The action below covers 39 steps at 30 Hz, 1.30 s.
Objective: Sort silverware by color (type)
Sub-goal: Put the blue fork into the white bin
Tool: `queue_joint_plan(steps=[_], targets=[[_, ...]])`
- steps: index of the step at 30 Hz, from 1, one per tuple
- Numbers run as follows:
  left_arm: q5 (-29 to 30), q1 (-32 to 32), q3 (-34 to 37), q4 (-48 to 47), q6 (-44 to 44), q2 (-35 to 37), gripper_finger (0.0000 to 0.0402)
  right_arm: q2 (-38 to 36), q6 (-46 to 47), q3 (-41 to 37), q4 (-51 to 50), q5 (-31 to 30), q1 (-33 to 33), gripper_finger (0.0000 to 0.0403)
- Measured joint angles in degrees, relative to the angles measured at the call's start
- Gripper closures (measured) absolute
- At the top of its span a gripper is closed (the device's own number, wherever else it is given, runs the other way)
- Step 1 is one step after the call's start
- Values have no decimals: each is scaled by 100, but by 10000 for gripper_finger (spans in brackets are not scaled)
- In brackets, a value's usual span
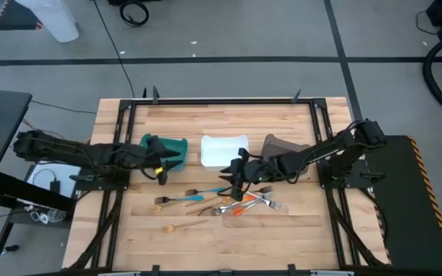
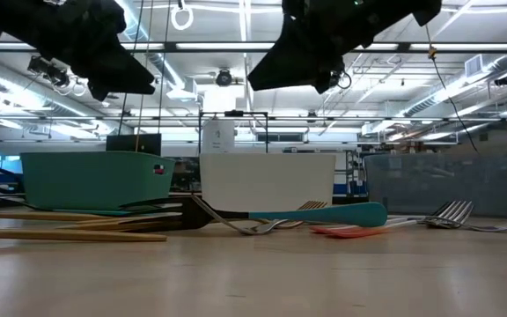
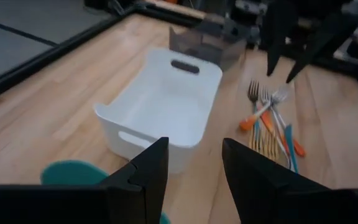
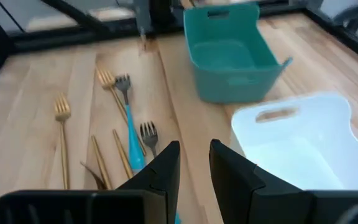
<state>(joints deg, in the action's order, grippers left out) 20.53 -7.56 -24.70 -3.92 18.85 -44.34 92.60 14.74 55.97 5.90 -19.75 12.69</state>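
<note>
The silverware point(image 1: 219, 202) is lying mostly crosswise on the table, tines pointing both ways. Both the left gripper point(image 1: 162, 172) and right gripper point(image 1: 232, 182) are hovering with fingers apart, holding nothing.

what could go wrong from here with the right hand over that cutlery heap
1. The silverware lies crossed and overlapping, so the right hand, hovering empty well above it, may lift two pieces or drag neighbours.
2. The white bin stands close behind; a swing could nudge it.
3. The left hand is moving, open, high over the teal bin's edge and could clip it.
</note>
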Motion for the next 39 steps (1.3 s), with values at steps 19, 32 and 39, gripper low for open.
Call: queue_joint_plan(steps=[19, 32, 39], targets=[[0, -568, -614, -692, 3, -865, 242, 105, 409, 192, -391, -13, 230, 309], [-4, -618, -755, -897, -73, -1416, 242, 191, 484, 190, -499, -135, 384, 309], [-117, -618, -761, -850, -162, -1570, 242, 535, 441, 181, -357, 149, 378, 309]])
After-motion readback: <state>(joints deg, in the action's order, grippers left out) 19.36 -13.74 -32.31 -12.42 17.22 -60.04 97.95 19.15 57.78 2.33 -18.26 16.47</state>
